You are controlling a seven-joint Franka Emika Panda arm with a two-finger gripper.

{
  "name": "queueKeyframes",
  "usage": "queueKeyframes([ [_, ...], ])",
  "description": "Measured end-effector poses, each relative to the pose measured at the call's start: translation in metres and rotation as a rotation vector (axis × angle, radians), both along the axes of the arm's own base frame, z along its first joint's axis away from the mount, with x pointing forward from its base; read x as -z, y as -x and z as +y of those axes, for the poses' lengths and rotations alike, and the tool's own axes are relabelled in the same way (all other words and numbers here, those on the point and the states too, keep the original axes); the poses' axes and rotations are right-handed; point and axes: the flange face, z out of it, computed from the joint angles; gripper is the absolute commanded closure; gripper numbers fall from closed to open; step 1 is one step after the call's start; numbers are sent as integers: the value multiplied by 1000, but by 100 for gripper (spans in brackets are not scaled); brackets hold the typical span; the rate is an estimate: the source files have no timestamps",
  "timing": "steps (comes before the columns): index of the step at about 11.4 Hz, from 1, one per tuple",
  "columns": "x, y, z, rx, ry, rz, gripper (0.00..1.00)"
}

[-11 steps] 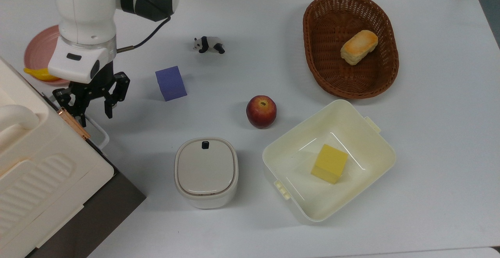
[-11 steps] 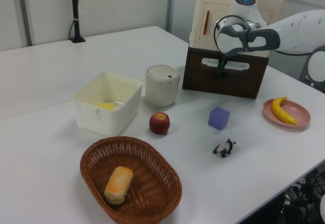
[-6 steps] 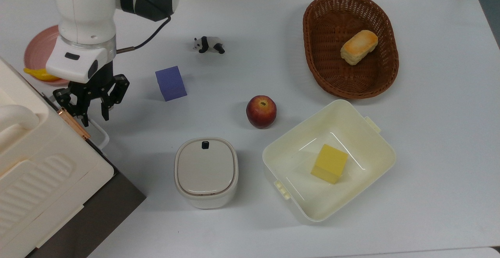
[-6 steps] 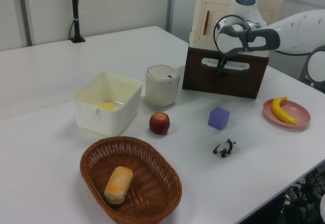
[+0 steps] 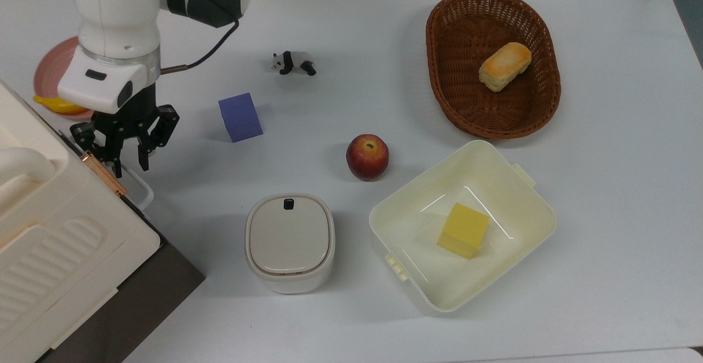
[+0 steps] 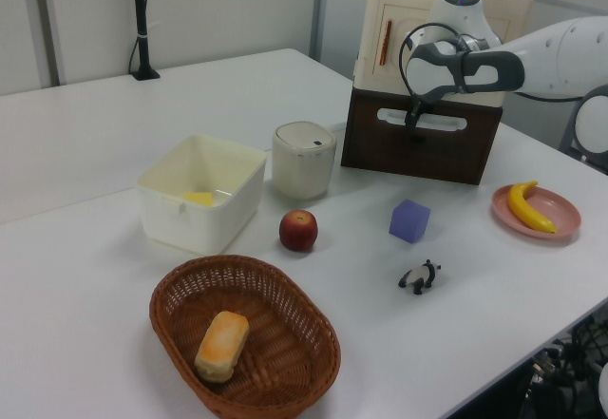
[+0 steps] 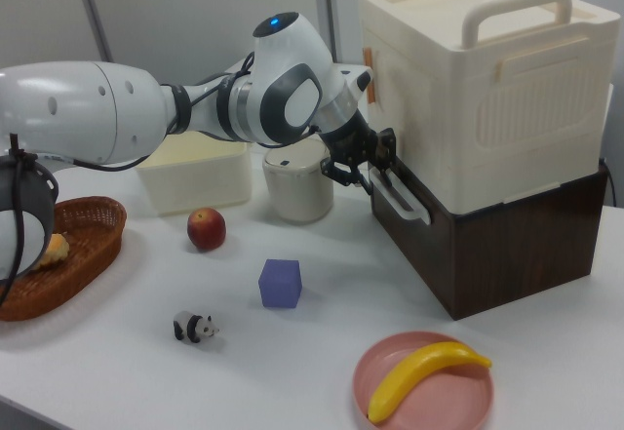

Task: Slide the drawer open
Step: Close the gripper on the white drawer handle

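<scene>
Dark-brown drawer (image 7: pixel 487 245) sits flush beneath the cream box (image 7: pixel 487 89), not yet slid out; the gripper (image 5: pixel 127 162), fingers spread and empty, straddles its white handle (image 7: pixel 400 196). Grasp and pull remain.

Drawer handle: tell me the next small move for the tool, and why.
Probably shut the tool on the white handle, then pull. Its fingers stand apart at the handle's end, and the drawer looks closed, its dark front flush under the cream box. Whether the fingers straddle the bar I cannot tell.
</scene>
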Motion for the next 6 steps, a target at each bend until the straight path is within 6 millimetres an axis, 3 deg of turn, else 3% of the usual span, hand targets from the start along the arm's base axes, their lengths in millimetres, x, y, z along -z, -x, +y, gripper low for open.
queueKeyframes([
  [2,3,-1,0,0,-1,3,84],
  [4,4,-2,0,-5,1,5,98],
  [6,4,-2,0,-19,6,8,98],
])
